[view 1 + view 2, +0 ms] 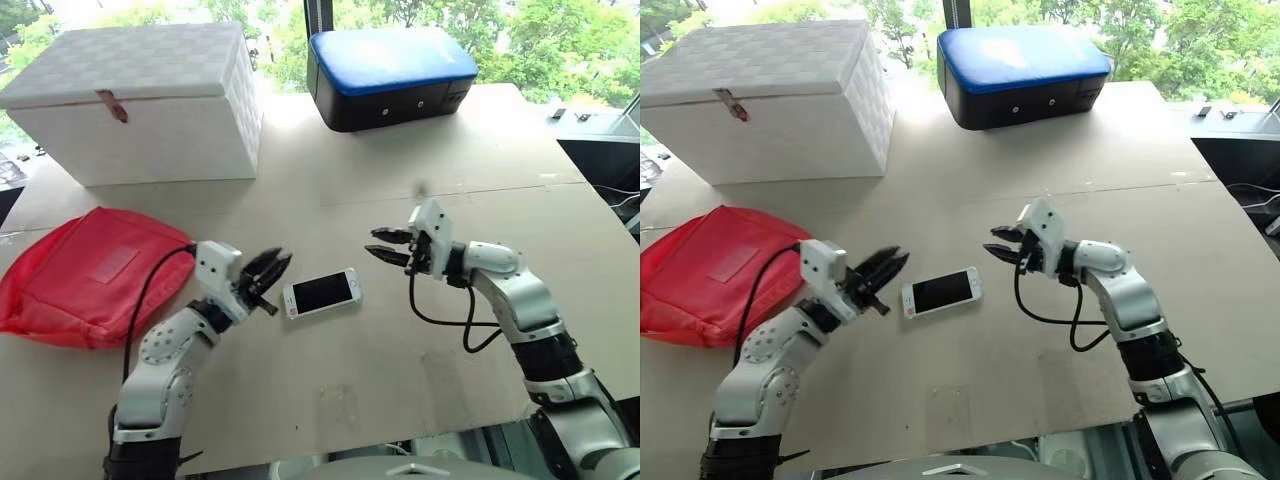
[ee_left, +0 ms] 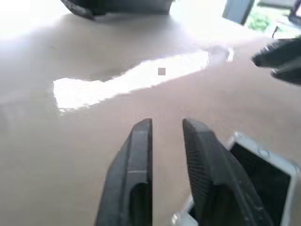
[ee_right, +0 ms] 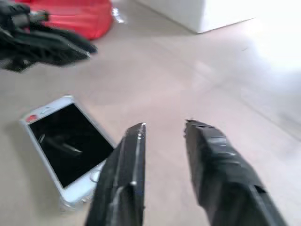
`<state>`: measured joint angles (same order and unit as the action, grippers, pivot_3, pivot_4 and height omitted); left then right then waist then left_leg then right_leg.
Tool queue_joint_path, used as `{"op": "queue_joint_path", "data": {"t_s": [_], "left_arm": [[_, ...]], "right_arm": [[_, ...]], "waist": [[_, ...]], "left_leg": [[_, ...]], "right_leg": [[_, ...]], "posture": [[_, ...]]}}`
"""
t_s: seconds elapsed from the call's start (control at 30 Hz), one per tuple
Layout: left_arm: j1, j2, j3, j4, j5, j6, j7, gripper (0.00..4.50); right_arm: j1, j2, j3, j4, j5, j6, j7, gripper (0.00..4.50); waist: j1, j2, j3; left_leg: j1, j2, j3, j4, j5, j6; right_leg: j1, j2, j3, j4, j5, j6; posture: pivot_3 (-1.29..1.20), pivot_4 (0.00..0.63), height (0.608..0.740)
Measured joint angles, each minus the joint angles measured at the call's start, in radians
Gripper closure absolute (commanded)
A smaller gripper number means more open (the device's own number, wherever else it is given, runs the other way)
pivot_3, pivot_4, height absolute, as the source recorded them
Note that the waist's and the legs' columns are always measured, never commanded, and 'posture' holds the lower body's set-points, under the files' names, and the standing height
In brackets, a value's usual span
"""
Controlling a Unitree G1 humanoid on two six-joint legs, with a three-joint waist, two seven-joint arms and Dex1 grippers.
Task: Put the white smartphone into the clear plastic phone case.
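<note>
- Left wrist view: the left gripper [image 2: 167, 129] has its two black fingers [image 2: 136, 160] parted by a narrow gap with nothing between them. They hang just above the tabletop, and one end of the white smartphone with dark screen and silvery edges [image 2: 256, 165] lies right beside them.
- In the right wrist view the right gripper [image 3: 164, 127] also stands a little open and empty. Its fingertips [image 3: 202, 136] are apart from the phone, which lies screen up just beside them.
- From the head views, the smartphone [image 1: 321, 292] lies flat on the beige board tabletop [image 1: 420, 180] between the two grippers, touched by neither. The left gripper is just beside one short end; the right is near the other, with a clear stretch of table between.
- I judge the grippers face each other across the phone so that either could close in on it.
- The clear plastic phone case [image 1: 338, 405] seems to be the faint transparent rim around the edges of the phone; I cannot be certain.
- Further out sit a red fabric pouch [image 1: 85, 275], a white woven lidded box [image 1: 140, 100] and a blue-topped black case [image 1: 390, 75].
</note>
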<state>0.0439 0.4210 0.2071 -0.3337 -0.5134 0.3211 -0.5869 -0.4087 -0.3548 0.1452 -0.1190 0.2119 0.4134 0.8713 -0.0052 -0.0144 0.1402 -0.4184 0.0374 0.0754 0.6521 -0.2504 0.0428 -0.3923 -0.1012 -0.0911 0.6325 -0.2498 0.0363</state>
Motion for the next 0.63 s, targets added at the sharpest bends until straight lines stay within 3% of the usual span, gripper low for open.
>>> {"op": "queue_joint_path", "data": {"t_s": [0.13, 0.17, 0.37, 0.63], "left_arm": [[0.036, 0.012, 0.08, -0.04, -0.08, 0.061, 0.029, 0.54], [0.054, 0.019, 0.086, -0.051, -0.09, 0.072, 0.026, 0.13], [0.239, 0.068, 0.15, -0.138, -0.096, 0.086, 0.013, 0.05], [0.468, 0.017, 0.222, -0.206, -0.059, 0.035, 0.032, 0.05]], "right_arm": [[0.143, -0.086, -0.07, -0.109, 0.032, 0.021, -0.015, 0.03], [0.172, -0.104, -0.085, -0.13, 0.038, 0.02, -0.018, 0.0], [0.367, -0.165, -0.222, -0.268, 0.096, 0.023, -0.059, 0.0], [0.596, -0.199, -0.35, -0.387, 0.161, 0.029, -0.092, 0.0]], "waist": [[-0.003, -0.001, 0.002], [-0.004, -0.002, 0.003], [-0.004, -0.003, 0.007], [0.008, -0.006, 0.008]], "left_leg": [[0.0, 0.0, 0.001, -0.001, 0.0, 0.0], [0.0, 0.0, 0.001, -0.001, 0.0, 0.0], [0.002, 0.002, 0.0, -0.001, -0.001, 0.0], [0.003, 0.003, 0.0, 0.001, -0.003, 0.005]], "right_leg": [[0.001, 0.003, 0.001, -0.002, 0.0, 0.001], [0.0, 0.004, 0.001, -0.002, 0.0, 0.001], [0.001, 0.006, 0.002, 0.0, -0.001, 0.001], [0.0, 0.002, 0.004, -0.001, -0.003, -0.003]], "posture": [[0.0, 0.15, 0.734], [0.0, 0.15, 0.734], [0.0, 0.15, 0.734], [0.0, 0.15, 0.734]]}}
